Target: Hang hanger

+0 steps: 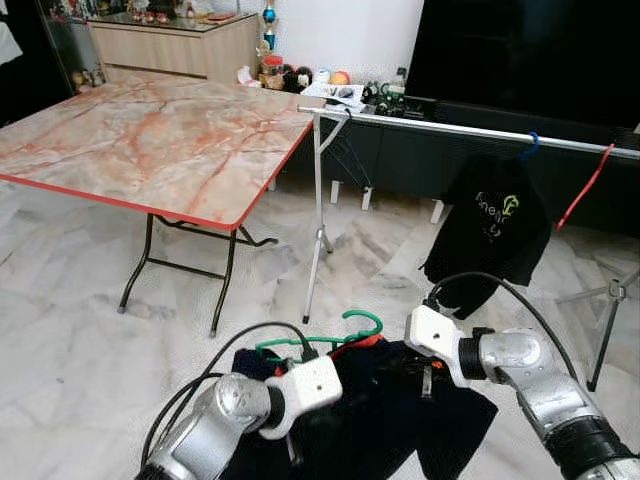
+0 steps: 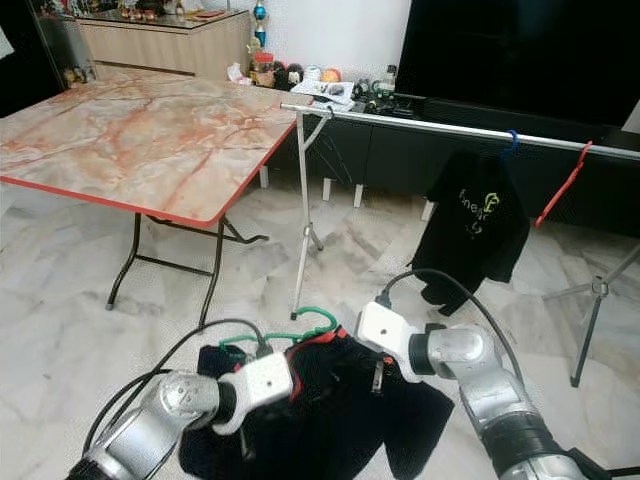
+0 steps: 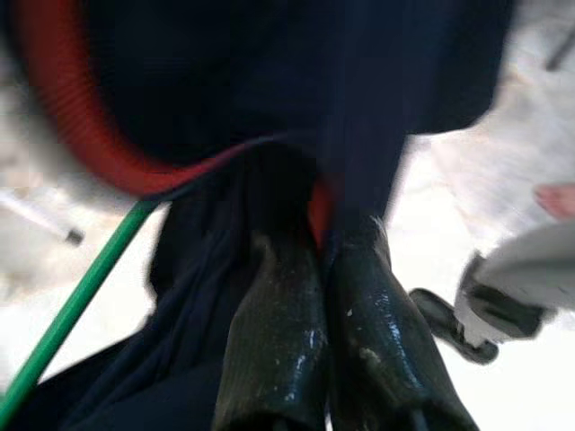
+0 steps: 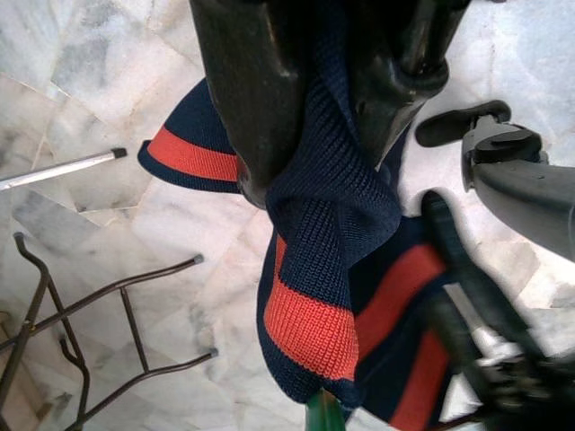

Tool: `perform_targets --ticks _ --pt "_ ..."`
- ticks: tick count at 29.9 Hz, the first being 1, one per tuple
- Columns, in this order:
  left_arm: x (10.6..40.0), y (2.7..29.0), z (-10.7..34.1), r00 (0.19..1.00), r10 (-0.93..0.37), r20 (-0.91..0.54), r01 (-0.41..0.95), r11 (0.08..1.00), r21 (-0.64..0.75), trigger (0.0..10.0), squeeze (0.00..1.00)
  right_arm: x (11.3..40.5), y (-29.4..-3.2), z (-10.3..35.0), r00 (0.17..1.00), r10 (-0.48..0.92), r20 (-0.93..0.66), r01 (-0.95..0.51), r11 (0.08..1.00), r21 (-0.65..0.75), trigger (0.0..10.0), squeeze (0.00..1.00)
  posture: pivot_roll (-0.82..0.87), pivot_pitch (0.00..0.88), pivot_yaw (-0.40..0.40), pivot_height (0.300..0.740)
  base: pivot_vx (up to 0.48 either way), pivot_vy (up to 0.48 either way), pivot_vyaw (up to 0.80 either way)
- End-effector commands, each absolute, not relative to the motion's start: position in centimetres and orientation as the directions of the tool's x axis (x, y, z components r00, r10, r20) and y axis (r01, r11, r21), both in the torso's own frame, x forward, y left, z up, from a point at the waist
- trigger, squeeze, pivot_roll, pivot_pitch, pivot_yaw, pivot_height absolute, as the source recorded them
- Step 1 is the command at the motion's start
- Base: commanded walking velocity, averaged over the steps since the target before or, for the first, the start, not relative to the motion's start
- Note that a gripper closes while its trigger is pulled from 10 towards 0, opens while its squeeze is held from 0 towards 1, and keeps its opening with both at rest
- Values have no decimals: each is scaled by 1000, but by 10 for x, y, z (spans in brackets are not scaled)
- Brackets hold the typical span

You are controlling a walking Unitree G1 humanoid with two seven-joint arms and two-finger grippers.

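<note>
You had both arms low in front of the robot, holding a navy sweater with red stripes point(image 1: 380, 410) partly on a green hanger point(image 1: 345, 330) between them. The left gripper point(image 3: 323, 296) was clenched on the knit just below the red neckline, its two fingers pressed together on the cloth. The right gripper point(image 4: 314, 135) was grasping a fold of the same sweater, wool bunched between its fingers. The hanger's green hook stood up between the two wrists, free of any rail.

By my reading you were still fitting the sweater onto the hanger, load in hand and not yet hung. The clothes rail point(image 1: 470, 130) ran ahead and well above the hook, with a black T-shirt point(image 1: 490, 235) and a red hanger point(image 1: 585, 185) toward its far end. The bare stretch near the rail's table-side end looked the likeliest spot: once the sweater was fitted, you needed to raise the hook above the rail, then lower it on.
</note>
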State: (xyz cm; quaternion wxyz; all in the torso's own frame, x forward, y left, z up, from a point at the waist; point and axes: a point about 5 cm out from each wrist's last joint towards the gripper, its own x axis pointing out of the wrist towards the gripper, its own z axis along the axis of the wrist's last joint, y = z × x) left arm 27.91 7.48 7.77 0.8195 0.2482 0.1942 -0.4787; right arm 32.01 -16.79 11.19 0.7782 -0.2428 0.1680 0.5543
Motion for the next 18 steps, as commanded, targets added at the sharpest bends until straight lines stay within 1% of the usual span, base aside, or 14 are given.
perform_targets --ticks 1,2,3,4,5,7,8,9,10,12,18 --pt "285 78 76 510 -646 -569 853 467 234 0 200 321 -167 120 331 799 -502 -943 257 -213 10000 0 131 0 -69 740 0 0 0" --pt "287 80 76 527 -626 -574 842 473 258 4078 0 321 -167 119 332 798 -504 -943 258 -212 10000 0 130 0 -70 740 0 0 0" --pt "288 81 75 539 -613 -577 835 477 274 4078 0 321 -167 119 333 797 -504 -942 260 -212 10000 0 130 0 -70 740 0 0 0" --pt "289 83 75 539 -608 -583 836 468 285 10000 0 321 -168 117 331 788 -519 -943 256 -213 10000 0 129 0 -69 740 0 0 0" --pt "289 83 75 539 -608 -583 836 468 285 10000 0 321 -168 117 331 788 -519 -943 256 -213 10000 0 129 0 -69 740 0 0 0" --pt "284 85 78 481 -654 -583 875 399 274 10000 0 320 -170 113 326 768 -552 -945 245 -217 10000 0 129 0 -70 740 0 0 0" --pt "280 85 79 441 -680 -586 897 352 267 10000 369 320 -171 112 324 760 -563 -945 241 -220 10000 0 129 0 -69 740 0 0 0" --pt "273 88 82 369 -720 -588 929 260 264 10000 949 320 -172 110 324 749 -577 -945 236 -225 10000 0 130 0 -69 740 0 0 0" --pt "269 89 83 336 -737 -587 940 227 254 10000 1000 320 -172 109 325 745 -583 -945 234 -228 10000 0 132 0 -68 740 0 0 0" --pt "267 93 85 319 -744 -587 947 227 226 10000 1000 321 -172 109 330 740 -586 -943 237 -232 10000 0 131 0 -68 740 0 0 0" --pt "267 108 90 339 -730 -593 941 277 196 10000 1000 321 -171 106 337 727 -599 -941 237 -242 10000 0 134 0 -68 740 0 0 0"
